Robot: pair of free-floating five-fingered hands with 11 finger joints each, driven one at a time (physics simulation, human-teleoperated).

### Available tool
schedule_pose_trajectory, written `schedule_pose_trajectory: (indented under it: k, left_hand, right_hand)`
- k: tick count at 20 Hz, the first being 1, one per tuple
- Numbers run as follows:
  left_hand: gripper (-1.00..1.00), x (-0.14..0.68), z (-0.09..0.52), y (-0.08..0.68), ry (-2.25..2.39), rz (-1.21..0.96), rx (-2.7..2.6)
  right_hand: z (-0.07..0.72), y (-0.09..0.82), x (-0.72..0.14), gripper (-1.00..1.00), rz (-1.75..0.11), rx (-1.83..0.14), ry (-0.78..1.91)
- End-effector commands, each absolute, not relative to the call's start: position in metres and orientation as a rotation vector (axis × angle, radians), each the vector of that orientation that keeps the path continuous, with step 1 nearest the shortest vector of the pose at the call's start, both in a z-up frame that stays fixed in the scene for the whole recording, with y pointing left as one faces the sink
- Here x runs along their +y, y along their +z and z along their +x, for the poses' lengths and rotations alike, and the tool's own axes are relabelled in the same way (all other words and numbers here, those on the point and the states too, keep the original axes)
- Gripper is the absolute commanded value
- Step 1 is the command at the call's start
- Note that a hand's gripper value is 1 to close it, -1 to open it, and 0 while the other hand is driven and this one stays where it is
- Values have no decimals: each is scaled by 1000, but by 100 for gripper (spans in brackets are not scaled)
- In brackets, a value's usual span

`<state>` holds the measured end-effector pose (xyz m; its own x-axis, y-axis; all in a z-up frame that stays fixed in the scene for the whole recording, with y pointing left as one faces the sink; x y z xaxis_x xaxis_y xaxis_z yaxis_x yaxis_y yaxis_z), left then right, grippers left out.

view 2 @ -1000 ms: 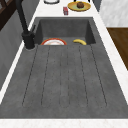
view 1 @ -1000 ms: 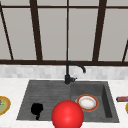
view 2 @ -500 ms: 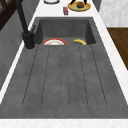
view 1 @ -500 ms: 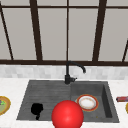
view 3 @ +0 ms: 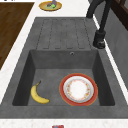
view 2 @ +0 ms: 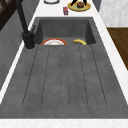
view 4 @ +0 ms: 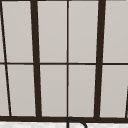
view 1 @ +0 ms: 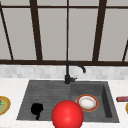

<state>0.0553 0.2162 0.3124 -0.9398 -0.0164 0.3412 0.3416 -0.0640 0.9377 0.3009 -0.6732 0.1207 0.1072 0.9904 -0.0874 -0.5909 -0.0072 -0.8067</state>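
The left hand (view 1: pixel 37 109) is seen in the front view as a compact black shape low at the left, set against the ribbed draining board of the sink (view 1: pixel 50 88). Whether it is released or clenched cannot be told, and nothing is seen to be held or touched by it. Just to its right, apart from it by a narrow gap, a large red ball (view 1: pixel 67 115) is seen at the lower middle of the front view, overlapping the sink's front edge and part of the basin.

Behind the ball, in the basin, a red-rimmed plate (view 3: pixel 78 89) with a white centre is laid flat. A banana (view 3: pixel 38 95) lies beside the plate on the basin floor, apart from it. A black faucet (view 1: pixel 68 75) is mounted on the back rim of the sink, with its spout turned toward the basin.

On the white table (view 1: pixel 10 87), a yellow dish (view 1: pixel 3 106) is placed to the left of the sink, and a small red object (view 1: pixel 122 99) lies to the right. In the left side view, a second yellow dish (view 2: pixel 79 8) with a brown item is found beyond the sink; a black shape stands over it, and whether that is the right hand cannot be told.
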Motion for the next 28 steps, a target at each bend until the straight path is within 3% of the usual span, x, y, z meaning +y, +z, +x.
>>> schedule_pose_trajectory:
  k: [1,14,15,24,28]
  left_hand:
    - [0,216,55,312,-2097,-352,-1961]
    - [0,216,55,312,-2097,-352,-1961]
    - [0,216,55,312,-2097,-352,-1961]
    - [0,216,55,312,-2097,-352,-1961]
    - [0,216,55,312,-2097,-352,-1961]
  right_hand:
    - [301,116,-673,-100,-821,-597,1361]
    - [300,85,-659,-100,-846,-593,1328]
    - [296,86,-655,100,-867,-577,1320]
    - [313,117,-652,100,-1118,-577,1233]
    - [316,145,-641,100,-1104,-576,1248]
